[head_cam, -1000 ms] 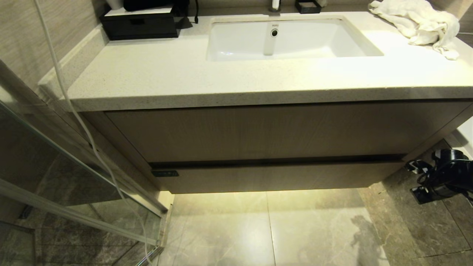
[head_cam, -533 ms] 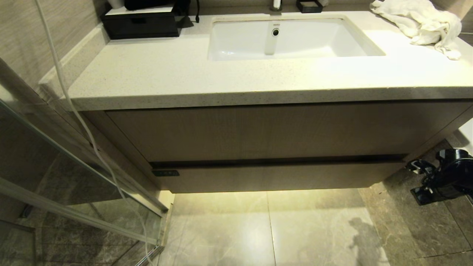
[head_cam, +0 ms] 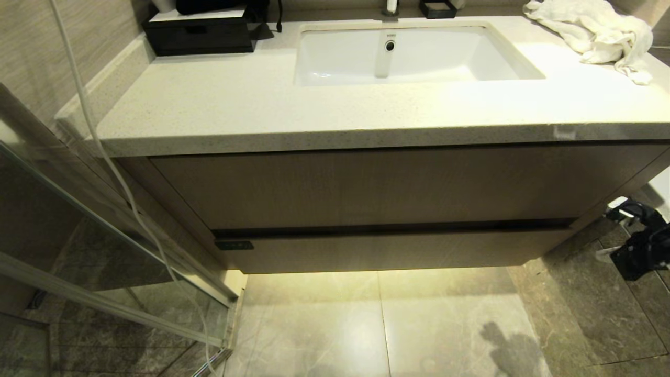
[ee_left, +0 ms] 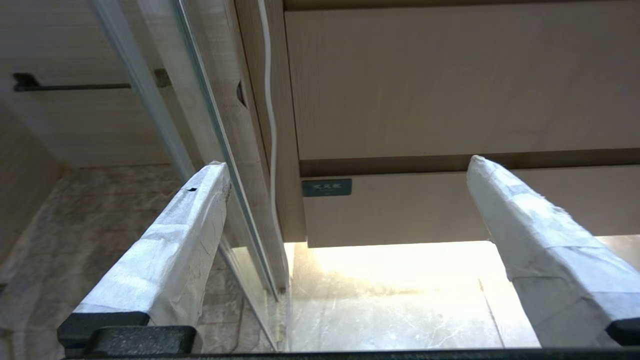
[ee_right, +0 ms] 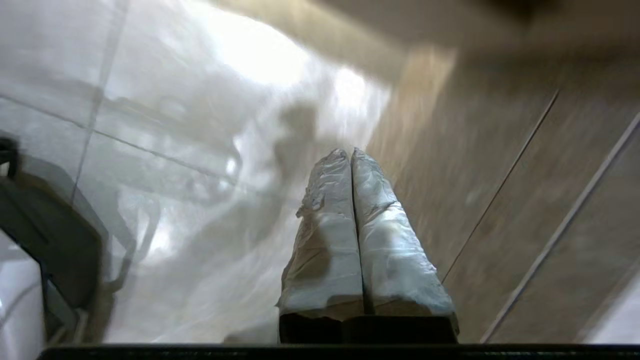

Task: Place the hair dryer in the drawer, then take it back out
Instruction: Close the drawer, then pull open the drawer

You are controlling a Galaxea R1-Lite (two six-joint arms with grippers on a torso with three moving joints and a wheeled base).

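I am looking down at the vanity through the head view, and the drawer [head_cam: 390,250] is sitting fully shut across the lower middle of the frame, its flat low face flush under the taller wood-grain panel [head_cam: 366,186]. I am not finding the hair dryer in any view; on the tabletop [head_cam: 251,104] I am seeing a white towel [head_cam: 594,31] at upper right, a small black dish by the faucet and a black box [head_cam: 199,32] at upper left.

My right end effector [ee_right: 351,152] is hanging at the right edge of the head view, its taped fingers pressed together with nothing between them, pointing down over the floor tiles. The drawer's right end is lying just to the left of it, so this arm is the nearer one. My left end effector [ee_left: 350,165] is holding its fingers spread wide and empty, facing the drawer's left end beside the glass door [head_cam: 104,246].

I judge the coming move turns on the dark gap running lengthwise above the drawer face.
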